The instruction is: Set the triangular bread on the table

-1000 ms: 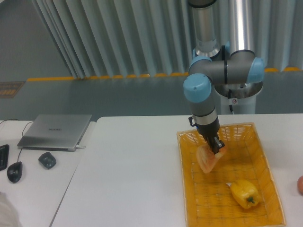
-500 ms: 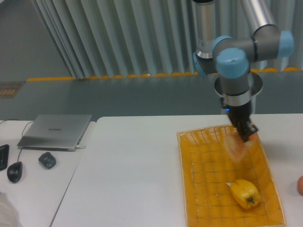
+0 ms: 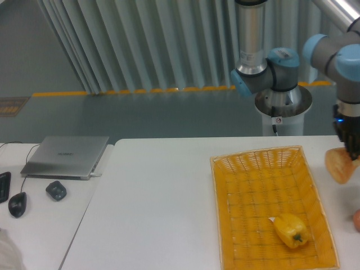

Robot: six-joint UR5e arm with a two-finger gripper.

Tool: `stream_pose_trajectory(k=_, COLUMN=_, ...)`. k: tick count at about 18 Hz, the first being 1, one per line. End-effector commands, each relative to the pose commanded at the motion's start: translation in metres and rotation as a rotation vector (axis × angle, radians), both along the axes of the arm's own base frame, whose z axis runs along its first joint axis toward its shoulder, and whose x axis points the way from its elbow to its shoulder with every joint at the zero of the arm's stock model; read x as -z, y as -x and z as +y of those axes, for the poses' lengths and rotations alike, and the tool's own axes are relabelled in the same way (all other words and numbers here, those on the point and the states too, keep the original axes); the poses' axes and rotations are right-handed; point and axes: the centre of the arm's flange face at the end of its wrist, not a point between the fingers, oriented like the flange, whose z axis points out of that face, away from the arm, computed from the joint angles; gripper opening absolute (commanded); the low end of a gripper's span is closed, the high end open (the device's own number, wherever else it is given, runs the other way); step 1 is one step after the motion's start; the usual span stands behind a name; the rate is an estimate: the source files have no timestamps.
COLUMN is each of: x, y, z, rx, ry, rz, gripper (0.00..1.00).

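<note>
No brand or writing can be read with confidence: the closed grey laptop (image 3: 66, 156) at the left of the frame carries a small mark on its lid that is too faint to make out, and a small label with a red spot on the robot's pedestal (image 3: 283, 112) is likewise illegible. The white table (image 3: 163, 202) fills the lower half of the frame, plain and smooth. Behind it runs a grey floor with a yellow stripe (image 3: 124, 91) at the foot of a pale corrugated wall (image 3: 140, 42). At the far right edge, the gripper (image 3: 353, 151) hangs from the arm, its fingers pinching the triangular bread (image 3: 338, 166), which sits in the air just right of the yellow woven basket (image 3: 270, 211), above the tabletop. A yellow bell pepper (image 3: 290, 229) lies in the lower right part of the basket. A small reddish-orange round thing (image 3: 356, 220) peeks in at the right edge, on the table. A dark mouse (image 3: 17, 203) and another small dark object (image 3: 55, 190) lie at the lower left, beside the laptop.
</note>
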Motion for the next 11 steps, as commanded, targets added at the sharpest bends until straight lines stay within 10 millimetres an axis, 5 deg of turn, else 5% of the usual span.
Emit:
stream_pose_trajectory(k=7, x=0.015, y=0.051, z=-0.052, rx=0.059, ry=-0.020, rz=-0.033, gripper=0.17)
stream_pose_trajectory(k=8, x=0.019, y=0.053, z=-0.054, rx=0.079, ry=-0.026, rz=-0.043, gripper=0.32)
stream_pose_trajectory(k=10, x=0.023, y=0.057, z=-0.061, rx=0.097, ry=-0.024, rz=-0.051, gripper=1.00)
stream_pose_trajectory(k=11, x=0.023, y=0.057, z=-0.061, rx=0.100, ry=-0.024, rz=-0.051, gripper=1.00)
